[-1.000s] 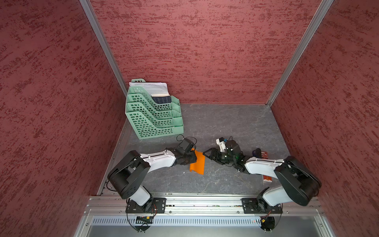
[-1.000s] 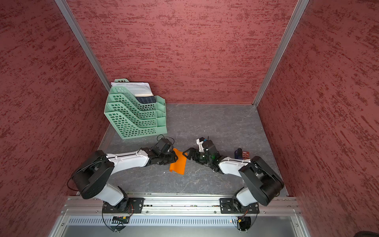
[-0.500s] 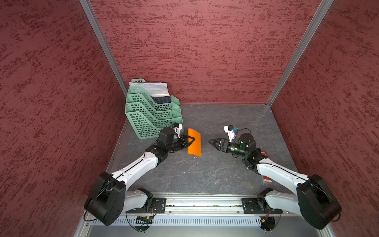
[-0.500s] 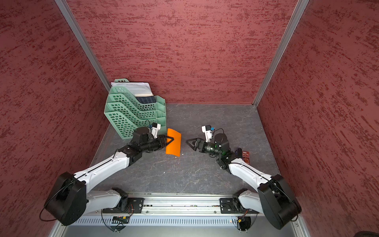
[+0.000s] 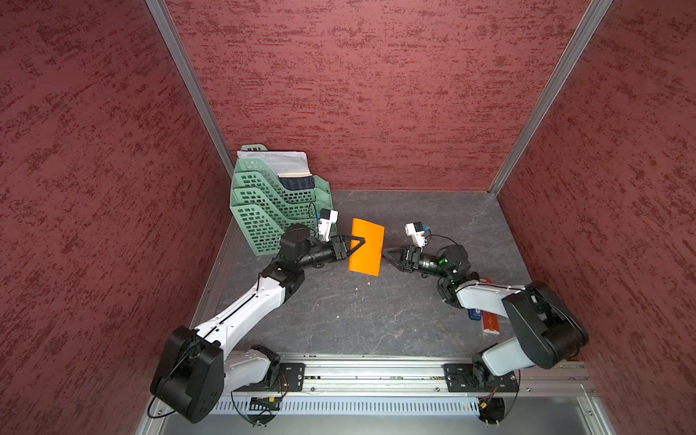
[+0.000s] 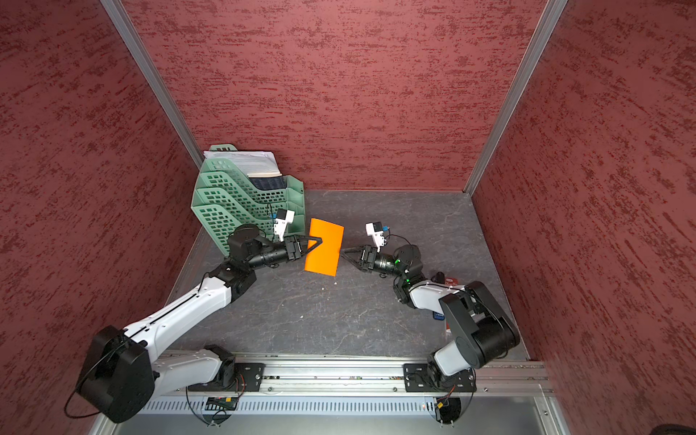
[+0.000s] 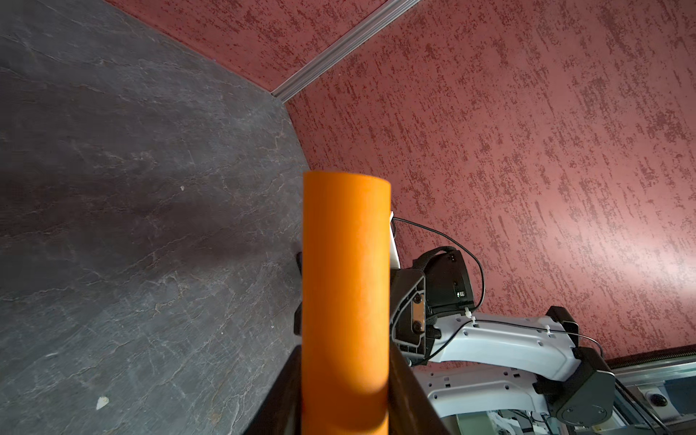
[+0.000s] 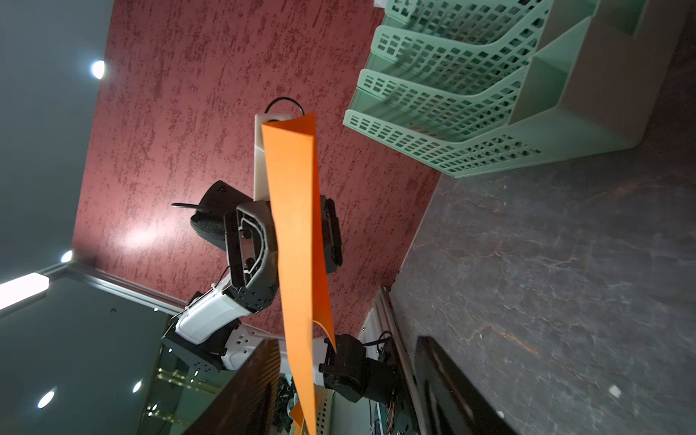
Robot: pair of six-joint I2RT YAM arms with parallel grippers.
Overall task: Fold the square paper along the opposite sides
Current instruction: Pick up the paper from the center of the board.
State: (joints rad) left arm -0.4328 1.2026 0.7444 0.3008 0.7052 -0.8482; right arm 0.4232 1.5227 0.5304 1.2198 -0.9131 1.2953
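The far left corner of the tabletop (image 5: 376,320) is filled by a stack of green trays (image 5: 263,211), near the left pincer (image 5: 361,241). The middle is barred by the square paper (image 5: 371,252), held raised there, with the right pincer (image 5: 384,255) at its right edge. Small items (image 5: 491,320) are lodged under the right arm (image 5: 486,299), near right. Open surface is found far right and across the near middle.

The orange paper (image 5: 366,246) is smooth and matt. The rack (image 5: 260,214) at ten o'clock is green plastic. Rough walls (image 5: 376,94).
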